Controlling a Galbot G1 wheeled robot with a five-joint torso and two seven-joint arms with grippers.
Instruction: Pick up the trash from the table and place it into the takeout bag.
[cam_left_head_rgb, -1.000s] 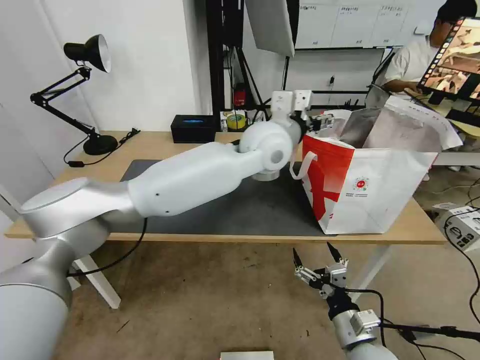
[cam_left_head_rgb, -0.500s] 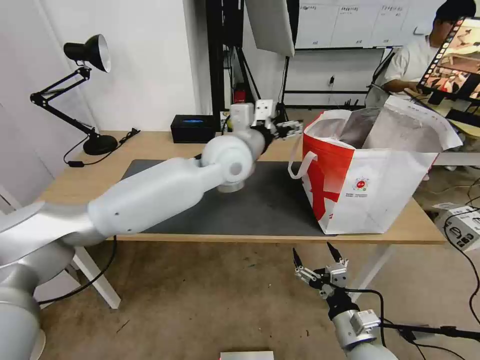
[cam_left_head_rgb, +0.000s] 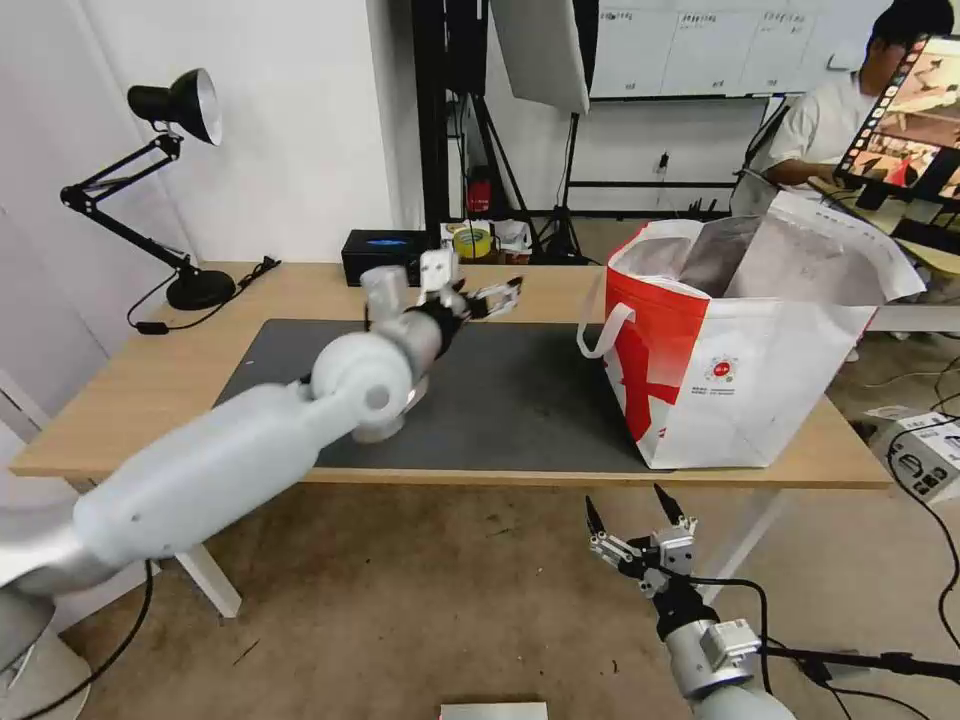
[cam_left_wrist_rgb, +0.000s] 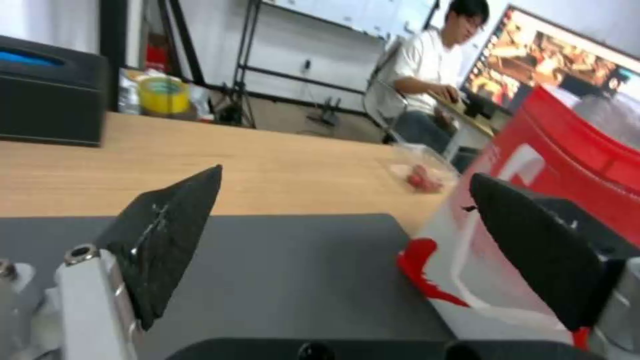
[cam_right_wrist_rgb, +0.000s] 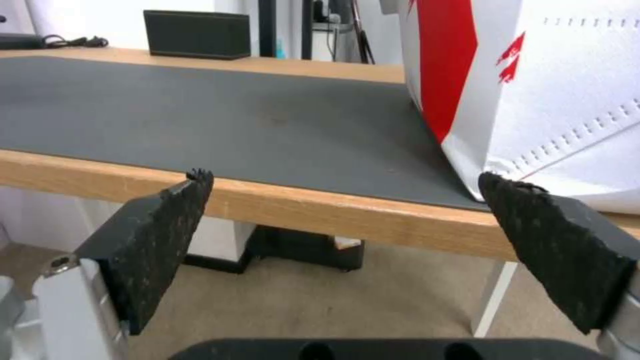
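- The left gripper (cam_left_head_rgb: 497, 296) hangs over the far part of the large dark grey mat (cam_left_head_rgb: 520, 400), its jaws spread apart with nothing between them; the left wrist view confirms the wide gap between the two black fingers (cam_left_wrist_rgb: 167, 235).
- The left arm's white forearm and elbow cross the near left of the tabletop (cam_left_head_rgb: 160, 375) and hide part of the mat and the front edge there.
- The large boxy white takeout bag with red panels (cam_left_head_rgb: 740, 370) stands upright on the right end of the tabletop, mouth open, silver foil lining showing; what lies inside cannot be seen from the head view.
- In the left wrist view a clear plastic tray with red scraps (cam_left_wrist_rgb: 421, 170) sits on the bare wood just beside the bag's far corner; it is blurred and its shape is hard to make out.
- The bag blocks that tray in the head view.
- The right gripper (cam_left_head_rgb: 640, 512) hangs below the tabletop's front edge, near the bag's front corner, jaws wide open and empty.
- The right wrist view shows the mat's near edge and the bag's lower corner, with the bag's top cut off.
- A black rectangular box (cam_left_head_rgb: 385, 256) stands at the tabletop's far edge, and a black desk lamp (cam_left_head_rgb: 165, 180) at its far left; a yellow tape roll is off the table, behind the far edge.
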